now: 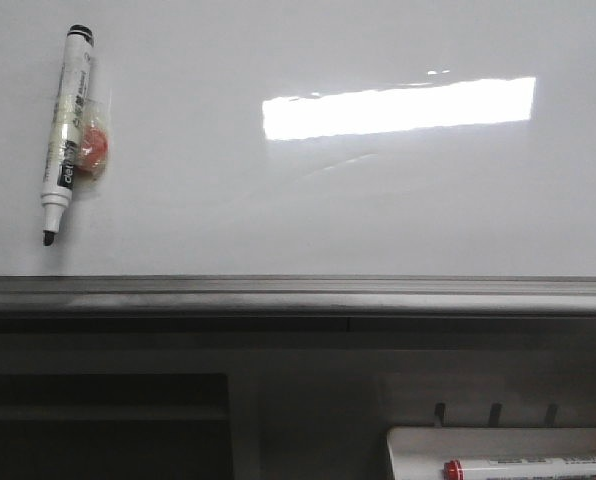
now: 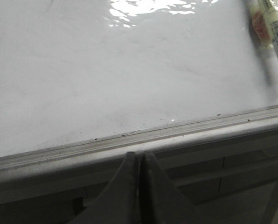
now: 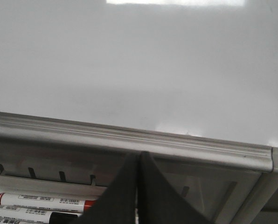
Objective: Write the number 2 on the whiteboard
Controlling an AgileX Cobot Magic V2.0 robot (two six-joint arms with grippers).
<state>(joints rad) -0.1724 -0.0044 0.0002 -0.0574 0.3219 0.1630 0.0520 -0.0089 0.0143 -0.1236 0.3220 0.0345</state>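
From the front, the whiteboard (image 1: 308,200) is blank, no number 2 drawn, and a black marker (image 1: 66,130) lies uncapped at its left, taped to an orange lump. At the left wrist, the left hand (image 2: 140,161) is pressed closed and empty, below the grey rail (image 2: 143,137); open it wide, grip mid-barrel. At the right wrist, the right hand (image 3: 139,161) is likewise closed above the red marker (image 3: 45,201).

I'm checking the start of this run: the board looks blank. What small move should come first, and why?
Probably the left tool should open and reach for the black-tipped white marker lying uncapped on the glossy white whiteboard. No digit is drawn yet, both tools sit shut and empty below the grey edge rail, and that marker lies on the left side.
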